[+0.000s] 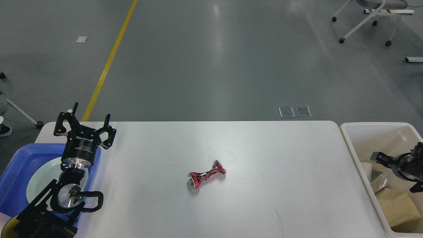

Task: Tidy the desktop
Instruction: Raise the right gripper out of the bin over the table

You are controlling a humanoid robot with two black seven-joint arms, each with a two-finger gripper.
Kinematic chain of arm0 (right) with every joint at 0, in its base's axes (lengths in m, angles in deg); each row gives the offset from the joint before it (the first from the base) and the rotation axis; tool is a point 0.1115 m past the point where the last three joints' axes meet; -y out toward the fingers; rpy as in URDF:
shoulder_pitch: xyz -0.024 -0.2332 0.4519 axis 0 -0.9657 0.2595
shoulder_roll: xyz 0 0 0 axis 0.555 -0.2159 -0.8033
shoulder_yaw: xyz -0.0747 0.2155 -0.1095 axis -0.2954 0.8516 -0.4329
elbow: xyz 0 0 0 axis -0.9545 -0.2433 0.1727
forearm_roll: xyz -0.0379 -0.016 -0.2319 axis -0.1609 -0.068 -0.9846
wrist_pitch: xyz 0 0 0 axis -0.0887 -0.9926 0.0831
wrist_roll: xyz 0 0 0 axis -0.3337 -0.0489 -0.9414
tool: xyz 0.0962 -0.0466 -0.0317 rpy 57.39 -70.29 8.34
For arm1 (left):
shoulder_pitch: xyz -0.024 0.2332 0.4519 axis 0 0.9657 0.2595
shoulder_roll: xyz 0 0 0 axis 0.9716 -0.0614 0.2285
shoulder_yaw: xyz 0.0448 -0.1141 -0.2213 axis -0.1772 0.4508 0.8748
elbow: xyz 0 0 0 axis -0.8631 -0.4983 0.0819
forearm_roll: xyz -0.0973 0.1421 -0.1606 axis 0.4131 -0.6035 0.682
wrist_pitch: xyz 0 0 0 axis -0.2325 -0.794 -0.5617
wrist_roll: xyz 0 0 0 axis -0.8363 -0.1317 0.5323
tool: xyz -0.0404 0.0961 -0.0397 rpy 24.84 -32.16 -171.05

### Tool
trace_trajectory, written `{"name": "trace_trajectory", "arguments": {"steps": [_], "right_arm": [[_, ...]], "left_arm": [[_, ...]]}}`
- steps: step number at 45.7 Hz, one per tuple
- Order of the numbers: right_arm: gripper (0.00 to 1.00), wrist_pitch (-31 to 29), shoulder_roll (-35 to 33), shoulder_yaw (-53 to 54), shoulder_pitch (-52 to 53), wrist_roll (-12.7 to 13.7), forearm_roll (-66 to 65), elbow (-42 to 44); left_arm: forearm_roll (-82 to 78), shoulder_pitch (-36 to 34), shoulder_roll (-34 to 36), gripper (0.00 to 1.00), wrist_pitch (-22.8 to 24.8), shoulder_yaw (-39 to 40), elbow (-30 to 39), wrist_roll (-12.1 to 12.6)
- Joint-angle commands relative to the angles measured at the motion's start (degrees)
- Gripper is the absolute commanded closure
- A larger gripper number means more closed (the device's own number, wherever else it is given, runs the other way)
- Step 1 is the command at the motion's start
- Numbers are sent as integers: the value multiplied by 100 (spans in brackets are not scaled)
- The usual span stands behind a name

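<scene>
A crushed red metal drink can (207, 174), pinched at its waist, lies alone near the middle of the large white rounded-corner desktop (264, 158).

The left gripper (89, 119) hovers at ten o'clock from the can, jaws spread wide, above the blue plastic tray (19, 172) holding a pale round plate (39, 185). At three o'clock, the right gripper (376, 157) sits over the cream rectangular bin (350, 145) of crumpled paper scraps (398, 206); I cannot tell its jaw state.
</scene>
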Motion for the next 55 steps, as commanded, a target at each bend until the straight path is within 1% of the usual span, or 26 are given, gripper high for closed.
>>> {"name": "trace_trajectory", "arguments": {"steps": [1, 5, 13, 17, 24, 30, 35, 45, 55], "right_arm": [[0, -1206, 65, -736, 1107, -6, 25, -349], [0, -1743, 179, -1062, 1811, -6, 52, -727], [0, -2376, 338, -1457, 3076, -6, 78, -1658], [0, -2807, 487, -1703, 3701, -6, 209, -2177], [0, -3589, 1031, -2230, 4825, -6, 868, -2854], [0, -4002, 1234, -2468, 5731, -6, 1598, -3460], [0, -4187, 1322, -2469, 6443, 3, 1801, -3935], [0, -4047, 1322, -2495, 7770, 11, 2037, -4876], [1, -3871, 1392, -2486, 8316, 11, 2565, -5307]], "left_arm": [[1, 0, -4, 4, 0, 0, 0, 9], [-7, 0, 5, 4, 0, 0, 0, 9], [1, 0, -4, 4, 0, 0, 0, 9], [1, 0, -4, 4, 0, 0, 0, 9], [1, 0, 5, 4, 0, 0, 0, 9], [1, 0, -4, 4, 0, 0, 0, 9], [1, 0, -4, 4, 0, 0, 0, 0], [1, 9, -4, 4, 0, 0, 0, 0], [1, 9, -4, 4, 0, 0, 0, 0]]}}
